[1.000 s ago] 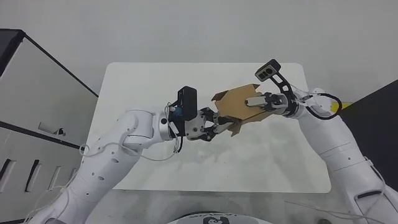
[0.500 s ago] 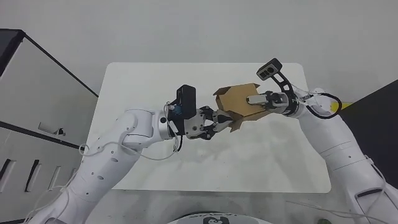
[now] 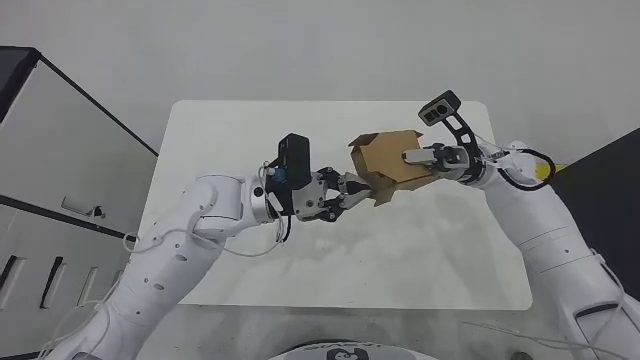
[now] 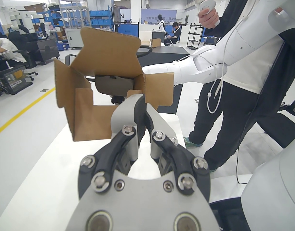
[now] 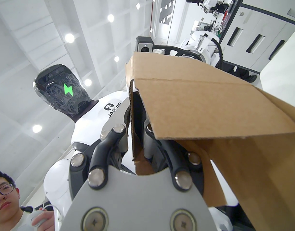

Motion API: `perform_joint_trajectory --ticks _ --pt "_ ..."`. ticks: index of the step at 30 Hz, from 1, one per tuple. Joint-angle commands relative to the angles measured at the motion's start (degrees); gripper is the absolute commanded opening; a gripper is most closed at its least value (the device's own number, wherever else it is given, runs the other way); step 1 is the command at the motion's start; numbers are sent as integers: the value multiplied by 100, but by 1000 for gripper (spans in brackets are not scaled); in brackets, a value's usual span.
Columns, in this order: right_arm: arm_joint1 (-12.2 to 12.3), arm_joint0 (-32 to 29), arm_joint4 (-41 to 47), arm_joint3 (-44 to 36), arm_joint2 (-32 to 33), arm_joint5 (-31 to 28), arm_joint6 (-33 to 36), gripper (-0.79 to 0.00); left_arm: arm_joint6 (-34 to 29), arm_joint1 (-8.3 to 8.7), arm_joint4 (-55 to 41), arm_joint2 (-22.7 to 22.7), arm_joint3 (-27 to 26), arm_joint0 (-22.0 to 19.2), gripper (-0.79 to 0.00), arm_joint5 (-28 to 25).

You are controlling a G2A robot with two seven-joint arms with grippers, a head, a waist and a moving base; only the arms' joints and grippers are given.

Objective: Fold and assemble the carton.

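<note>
Over the white table [image 3: 230, 140], right gripper [image 5: 137, 128] clamps the carton [image 3: 381, 158] — left gripper [image 4: 141, 106], fingers together, sits at its left flap.

The carton [image 3: 385, 160], hanging between the left jaws and right jaws over the far half of the surface [image 3: 230, 130], is blocking passage there, while room is lying open along the near edge.

Carton [image 5: 210, 102]: you lose its far end at the right wrist view's edge. Right end effector [image 5: 137, 131]: fingertips partly hidden from you behind the carton's wall.
</note>
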Motion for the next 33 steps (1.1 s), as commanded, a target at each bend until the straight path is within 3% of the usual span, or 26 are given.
perform_joint_trajectory --ticks 1,9,18,33 --pt "1 -32 80 -33 62 1 0 -785 11 9 19 -61 -60 32 -785 6" --pt "-29 -199 609 -40 152 1 0 -785 104 49 38 -308 -174 235 -785 47" --pt "-29 -199 609 -40 152 1 0 -785 121 52 81 -335 -209 271 -785 92" --pt "-145 -355 109 -19 191 84 -961 -785 18 3 70 27 -766 323 -785 128"
